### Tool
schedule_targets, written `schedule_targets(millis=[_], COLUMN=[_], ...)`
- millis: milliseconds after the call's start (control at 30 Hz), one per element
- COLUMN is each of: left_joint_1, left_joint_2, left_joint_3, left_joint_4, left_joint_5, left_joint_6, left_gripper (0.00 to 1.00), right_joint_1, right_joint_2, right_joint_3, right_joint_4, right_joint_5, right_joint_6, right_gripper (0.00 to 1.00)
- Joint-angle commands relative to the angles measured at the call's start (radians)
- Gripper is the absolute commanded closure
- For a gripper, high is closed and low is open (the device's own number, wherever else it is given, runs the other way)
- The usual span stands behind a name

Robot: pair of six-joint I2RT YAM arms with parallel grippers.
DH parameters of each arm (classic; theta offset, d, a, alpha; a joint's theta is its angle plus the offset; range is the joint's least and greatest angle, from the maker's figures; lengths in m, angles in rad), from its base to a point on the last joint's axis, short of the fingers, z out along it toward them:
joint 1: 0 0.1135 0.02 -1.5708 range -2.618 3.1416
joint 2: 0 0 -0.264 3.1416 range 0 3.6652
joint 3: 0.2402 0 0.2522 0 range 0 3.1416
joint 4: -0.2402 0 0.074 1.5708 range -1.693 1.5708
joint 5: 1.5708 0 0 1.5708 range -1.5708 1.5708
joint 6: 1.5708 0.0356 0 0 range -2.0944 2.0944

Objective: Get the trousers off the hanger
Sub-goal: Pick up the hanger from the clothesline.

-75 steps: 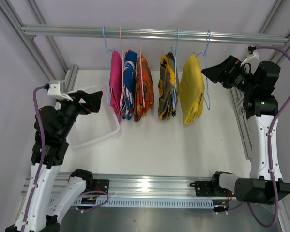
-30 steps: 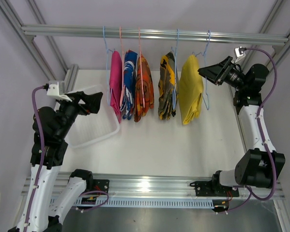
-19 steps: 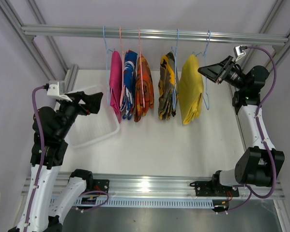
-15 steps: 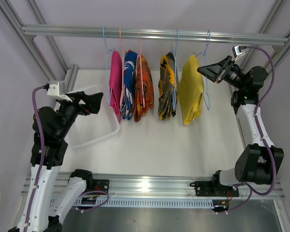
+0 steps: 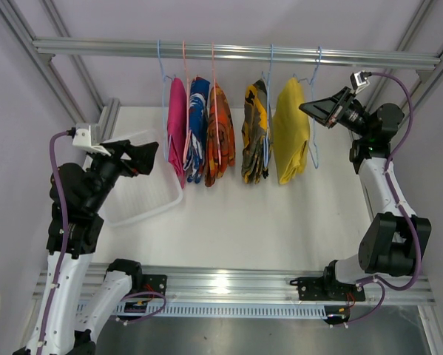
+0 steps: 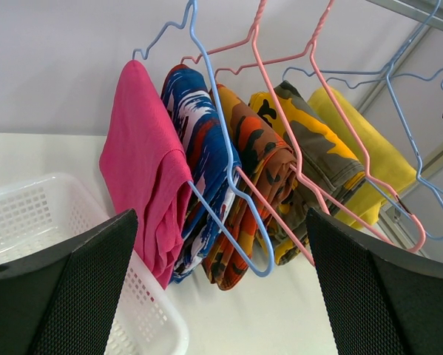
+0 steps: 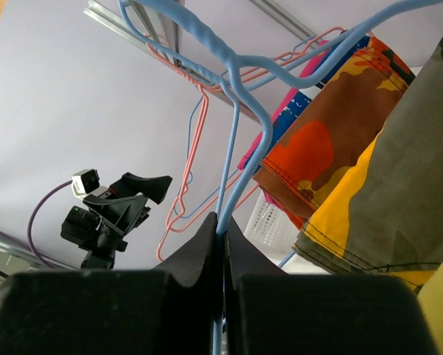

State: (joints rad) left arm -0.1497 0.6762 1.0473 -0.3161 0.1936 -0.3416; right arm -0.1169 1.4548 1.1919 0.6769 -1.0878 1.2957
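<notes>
Watching from above, I worry a tug will unhook the blue hanger (image 5: 315, 144), dropping the plain yellow trousers (image 5: 291, 129) with it; they hang on the rail (image 5: 228, 52) beside my right gripper (image 5: 305, 109). Left wrist: left gripper (image 6: 220, 229) spread wide, empty, facing the pink pair (image 6: 143, 163). Right wrist: fingers (image 7: 203, 244) pinched tight on that hanger's wire.

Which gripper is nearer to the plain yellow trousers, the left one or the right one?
Right. The right gripper is shut on the blue hanger just beside the yellow trousers. The left gripper is open far off, beyond the pink trousers, by the white basket.
</notes>
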Motion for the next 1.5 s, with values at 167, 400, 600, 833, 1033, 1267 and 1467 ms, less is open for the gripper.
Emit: schedule_targets(millis=[167,400,600,833,1033,1267,1467], left_joint_1=[0.030,0.033,0.035,0.035,0.035,0.035,0.039], left_joint_2=[0.019,0.022,0.022,0.025,0.028,0.029,0.033], left_joint_3=[0.008,0.008,0.007,0.003,0.007,0.007,0.006], left_joint_4=[0.029,0.031,0.034,0.035,0.035,0.035,0.038], left_joint_5=[0.041,0.052,0.059,0.064,0.069,0.075,0.082], left_joint_6=[-0.034,-0.037,-0.040,-0.040,-0.043,-0.042,-0.046], left_gripper=[0.01,0.01,0.01,0.01,0.01,0.01,0.00], right_joint_1=[0.016,0.020,0.029,0.031,0.033,0.034,0.039], right_joint_2=[-0.008,-0.050,-0.119,-0.148,-0.145,-0.143,-0.189], right_joint_3=[0.011,0.011,0.034,0.028,0.044,0.067,0.078], right_joint_4=[0.110,0.102,0.038,0.105,0.167,0.190,0.088], right_joint_5=[-0.012,0.032,0.091,0.132,0.143,0.172,0.186], right_joint_6=[0.014,-0.010,-0.076,-0.064,-0.033,-0.029,-0.102], right_gripper=[1.00,1.00,1.00,1.00,1.00,1.00,1.00])
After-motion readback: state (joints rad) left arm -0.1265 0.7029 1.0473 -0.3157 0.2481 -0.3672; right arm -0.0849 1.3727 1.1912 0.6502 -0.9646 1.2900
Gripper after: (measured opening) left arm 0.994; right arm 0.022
